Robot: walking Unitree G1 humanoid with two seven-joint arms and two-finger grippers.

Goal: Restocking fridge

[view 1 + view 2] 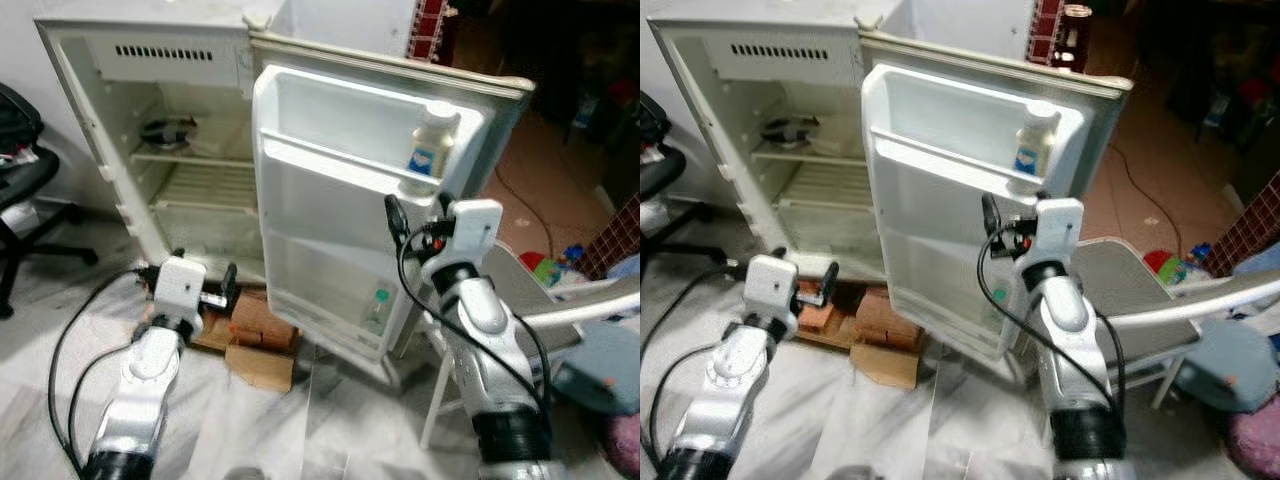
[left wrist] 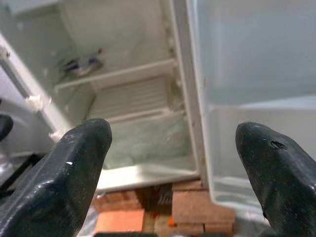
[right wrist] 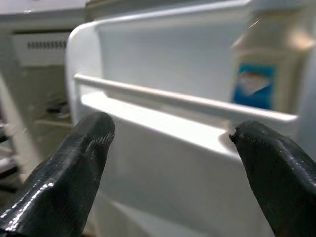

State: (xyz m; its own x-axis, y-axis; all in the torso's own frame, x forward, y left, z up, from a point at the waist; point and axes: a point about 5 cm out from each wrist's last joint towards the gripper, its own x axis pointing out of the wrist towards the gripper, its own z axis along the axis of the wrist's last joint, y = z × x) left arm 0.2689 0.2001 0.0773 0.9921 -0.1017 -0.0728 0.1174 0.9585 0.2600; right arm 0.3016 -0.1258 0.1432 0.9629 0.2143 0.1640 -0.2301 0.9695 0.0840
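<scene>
**Op A:** White plastic throughout. Item one: fridge point(image 1: 150, 150), door point(image 1: 330, 240) swung wide, cabinet raised on bricks point(image 1: 255, 320). Item two: bottle point(image 1: 433, 143), pale cap, blue label, standing upright at the far end of the top door shelf point(image 1: 340, 165) behind its rail. Item three: a smaller greenish bottle point(image 1: 378, 310), low in the bottom door bin.

**Op B:** Grippers?

**Op A:** Right gripper point(image 3: 173, 143): fingers spread wide, nothing between them, raised in front of the door just below the top shelf rail, near the bottle but not touching it. Left gripper point(image 2: 173, 163): likewise spread and empty, held low, facing the cabinet interior above the bricks.

**Op B:** So which step am I in?

**Op A:** My judgement: the bottle looks placed and neither gripper carries stock, so I'd fetch the next item. To do that well, I'd back the right arm straight away from the door, clear of the rail, so the bottle isn't knocked.

**Op B:** Any writing?

**Op A:** Blue label with a white patch; text is too blurred to read. No brand legible anywhere. Dark object point(image 1: 168, 130) on the upper cabinet shelf, unidentified.
</scene>
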